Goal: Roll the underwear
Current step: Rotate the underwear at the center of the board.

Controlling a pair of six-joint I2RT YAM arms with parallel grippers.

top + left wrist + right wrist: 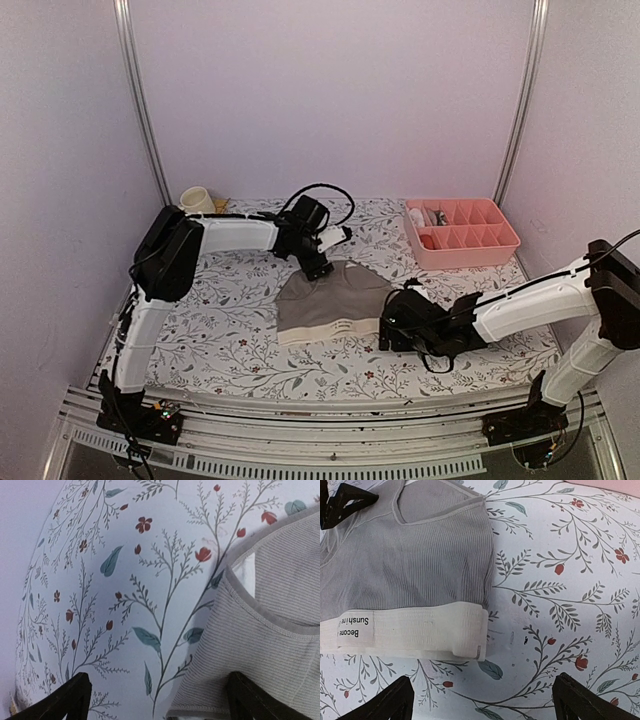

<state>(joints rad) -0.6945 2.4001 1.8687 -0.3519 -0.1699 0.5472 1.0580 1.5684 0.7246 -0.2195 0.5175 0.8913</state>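
One piece of underwear (330, 300), taupe ribbed cloth with a wide cream waistband (420, 630), lies flat in the middle of the floral table cover. My left gripper (322, 262) hovers open at its far left corner. In the left wrist view that gripper (159, 680) straddles the cloth's edge (270, 645), with one finger over the fabric and the other over the bare cover. My right gripper (392, 325) sits at the garment's right side, open. In its wrist view the gripper (482, 682) is just off the waistband's end, holding nothing, with the underwear (420, 565) beyond it.
A pink divided organizer box (460, 232) with a few small items stands at the back right. A cream cup-like object (197, 200) sits at the back left corner. The floral table cover (230, 320) is walled in by white panels.
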